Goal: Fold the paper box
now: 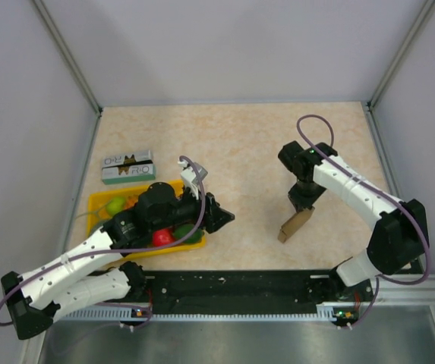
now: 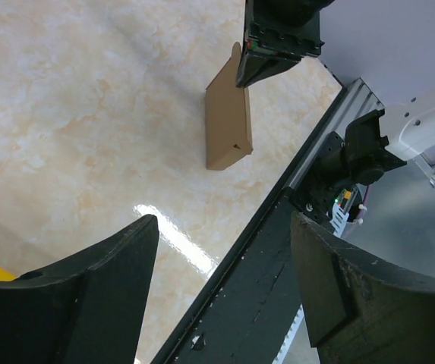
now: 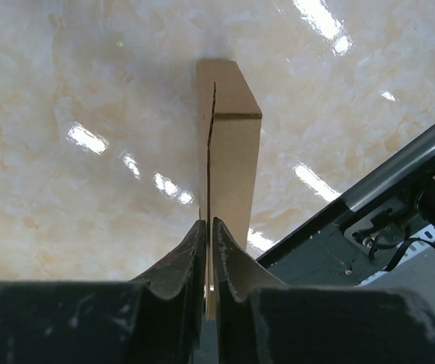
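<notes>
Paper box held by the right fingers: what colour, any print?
Plain brown, no print visible on the paper box; right wrist view shows it best.

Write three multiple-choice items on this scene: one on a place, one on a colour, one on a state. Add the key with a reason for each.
1. Where does the yellow tray lie?
A. at the far right corner
B. on the left side of the table
C. beside the right arm's base

2. What colour is the paper box?
A. white
B. blue
C. brown

3. How do the right jaws stand?
A. shut on the paper box
B. wide open
C. shut on nothing

Key:
1 B: the top view shows the tray at the left.
2 C: it is plain brown cardboard in every view.
3 A: the right wrist view shows them pinching the box's edge.
</notes>
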`<act>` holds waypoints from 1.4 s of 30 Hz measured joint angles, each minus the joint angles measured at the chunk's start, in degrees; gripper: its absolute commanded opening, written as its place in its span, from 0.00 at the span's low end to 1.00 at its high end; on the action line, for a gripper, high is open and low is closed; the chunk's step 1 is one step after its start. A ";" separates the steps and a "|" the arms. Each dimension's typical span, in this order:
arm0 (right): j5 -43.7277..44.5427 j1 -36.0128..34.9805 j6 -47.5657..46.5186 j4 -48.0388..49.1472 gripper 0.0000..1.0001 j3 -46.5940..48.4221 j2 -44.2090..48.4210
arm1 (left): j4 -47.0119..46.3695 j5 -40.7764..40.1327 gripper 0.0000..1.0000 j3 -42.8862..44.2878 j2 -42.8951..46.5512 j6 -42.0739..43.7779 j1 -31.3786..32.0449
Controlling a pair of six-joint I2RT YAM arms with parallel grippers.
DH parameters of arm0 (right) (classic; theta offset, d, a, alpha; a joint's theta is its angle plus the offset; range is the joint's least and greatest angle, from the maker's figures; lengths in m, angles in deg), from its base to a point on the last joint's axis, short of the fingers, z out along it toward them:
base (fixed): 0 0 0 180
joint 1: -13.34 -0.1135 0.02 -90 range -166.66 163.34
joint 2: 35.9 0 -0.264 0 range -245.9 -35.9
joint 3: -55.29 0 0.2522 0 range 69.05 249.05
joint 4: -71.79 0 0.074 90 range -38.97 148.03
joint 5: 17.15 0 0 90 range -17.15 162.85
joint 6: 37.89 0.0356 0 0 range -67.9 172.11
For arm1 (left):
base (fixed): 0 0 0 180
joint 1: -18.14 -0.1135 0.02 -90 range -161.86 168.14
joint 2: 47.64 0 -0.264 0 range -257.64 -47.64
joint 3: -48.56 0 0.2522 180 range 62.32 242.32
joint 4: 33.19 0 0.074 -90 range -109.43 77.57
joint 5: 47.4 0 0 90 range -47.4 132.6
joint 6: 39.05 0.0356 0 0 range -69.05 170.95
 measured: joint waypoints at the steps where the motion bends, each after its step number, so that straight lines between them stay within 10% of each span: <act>1: 0.00 0.00 0.17 0.02 0.17 0.00 -0.31 | 0.00 0.22 0.75 -0.42 0.20 -0.09 0.04; 5: -0.02 0.00 0.87 0.17 0.52 0.00 -1.11 | 0.00 0.44 0.78 -0.63 0.11 -0.20 0.17; 13: 0.70 -0.26 -4.24 1.03 0.67 0.22 3.10 | -0.74 0.37 0.75 -0.26 -6.23 -0.09 1.55; 19: 0.17 -0.37 -29.27 13.35 0.79 -0.96 25.86 | 0.72 -0.48 0.61 5.79 -18.56 1.46 5.70; 31: -1.90 0.94 -50.03 22.91 0.78 -12.35 50.45 | 6.69 2.84 0.48 38.23 -54.31 15.61 8.98; 42: -1.36 1.07 -52.65 18.67 0.79 -6.88 60.83 | 9.64 -3.02 0.31 48.30 -66.36 16.98 12.92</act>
